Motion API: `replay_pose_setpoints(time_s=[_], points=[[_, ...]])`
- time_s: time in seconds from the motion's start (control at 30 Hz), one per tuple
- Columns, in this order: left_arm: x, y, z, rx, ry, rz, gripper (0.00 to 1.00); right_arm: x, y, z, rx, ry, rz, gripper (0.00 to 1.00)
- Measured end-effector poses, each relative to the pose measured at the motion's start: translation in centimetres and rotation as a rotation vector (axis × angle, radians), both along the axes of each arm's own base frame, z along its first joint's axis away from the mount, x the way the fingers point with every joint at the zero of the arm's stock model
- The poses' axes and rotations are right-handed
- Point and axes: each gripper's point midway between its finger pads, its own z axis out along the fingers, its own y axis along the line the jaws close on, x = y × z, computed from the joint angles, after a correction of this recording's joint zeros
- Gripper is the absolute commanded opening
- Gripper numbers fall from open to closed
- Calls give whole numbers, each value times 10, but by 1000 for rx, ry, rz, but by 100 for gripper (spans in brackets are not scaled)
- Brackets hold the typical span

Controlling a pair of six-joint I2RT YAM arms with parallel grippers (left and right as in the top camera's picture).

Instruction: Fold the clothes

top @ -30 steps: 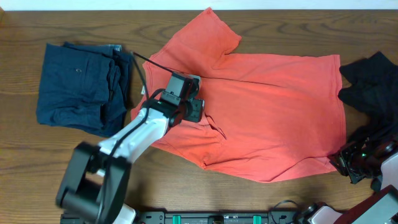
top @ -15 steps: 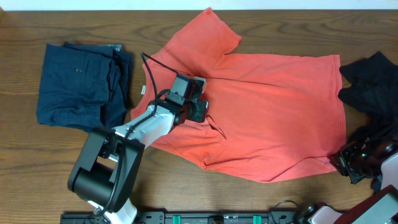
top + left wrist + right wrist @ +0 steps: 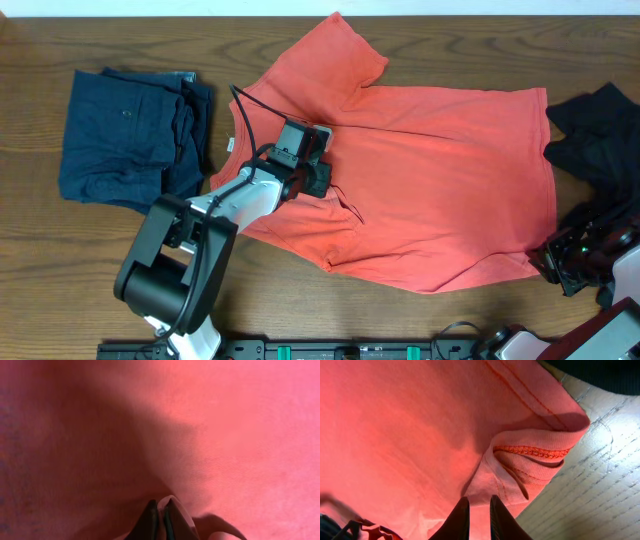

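A coral-red shirt lies spread over the middle of the wooden table. My left gripper sits low on its left part, near the collar. In the left wrist view the left gripper is shut, with a small ridge of the red shirt pinched between its fingertips. My right gripper is at the shirt's lower right corner. In the right wrist view the right gripper is slightly open over the red shirt just behind the folded-over hem, fabric showing through the narrow gap between its fingers.
A folded pile of navy trousers lies at the left of the table. A crumpled black garment sits at the right edge, just above the right arm. Bare wood shows beside the shirt's corner.
The left gripper has closed on a pinch of the shirt. Its arm has shifted a little; the right arm and the shirt's outline are unchanged.
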Motion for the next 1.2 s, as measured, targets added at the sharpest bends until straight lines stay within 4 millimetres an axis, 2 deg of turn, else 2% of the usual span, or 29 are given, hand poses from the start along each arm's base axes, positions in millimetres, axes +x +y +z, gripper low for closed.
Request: replay_pose_setpoints(time_s=[0.1,0.17,0.23,0.27,0.33,0.53,0.67,0.8,0.9,1.03,1.2], points=[[3,-2,16,-17,-35,0,9,0,0,0,2,2,1,14],[5,-3,29,-30,-65,-1,23,0,0,0,1,2,1,14],[7,-3,40,-42,-86,-1,27,0,0,0,2,2,1,14],[7,-3,43,-44,-89,1,34,0,0,0,1,2,1,14],[6,-1,43,-30,-85,0,45,0,0,0,2,2,1,13],[-2,20,30,70,-37,52,47,-1,1,0,5,5,4,15],[-20,49,30,141,43,96,46,-2,2,0,6,7,11,18],[-40,89,57,176,94,176,47,-3,1,-1,0,11,14,22],[-59,121,67,203,168,257,47,-3,-1,-1,-13,13,19,32],[-70,153,56,230,259,356,51,0,-7,-2,-47,2,25,46],[-84,179,24,248,373,456,52,0,-16,-3,-69,-6,2,49]])
